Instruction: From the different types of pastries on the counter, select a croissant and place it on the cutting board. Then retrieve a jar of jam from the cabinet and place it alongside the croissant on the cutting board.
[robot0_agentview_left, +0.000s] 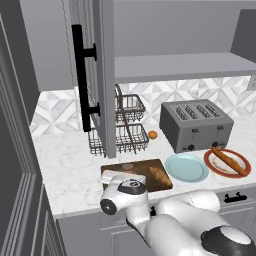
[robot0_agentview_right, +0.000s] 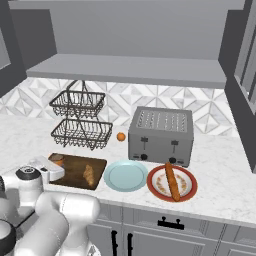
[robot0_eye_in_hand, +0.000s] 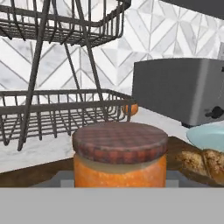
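Note:
The jar of jam (robot0_eye_in_hand: 120, 157), orange-red with a darker checked lid, fills the lower middle of the hand view, right in front of the hand. It stands low at the left end of the dark wooden cutting board (robot0_agentview_left: 145, 166) on the marble counter (robot0_agentview_left: 70, 170). My gripper (robot0_agentview_left: 125, 172) reaches down over that end and is shut on the jar (robot0_agentview_left: 127, 167); the fingertips are hidden. The golden croissant (robot0_agentview_left: 159, 175) lies on the board's right half, a short way right of the jar (robot0_agentview_right: 58, 160). The long stick pastry (robot0_agentview_left: 229, 161) rests on a red-rimmed plate.
A pale blue plate (robot0_agentview_left: 186, 167) sits just right of the board, then the red-rimmed plate (robot0_agentview_right: 190, 186). Behind them stand a grey toaster (robot0_agentview_left: 196, 125), a small orange fruit (robot0_agentview_left: 152, 134) and a two-tier wire basket (robot0_agentview_right: 80, 120). The cabinet door (robot0_agentview_left: 95, 75) hangs open above the board's left.

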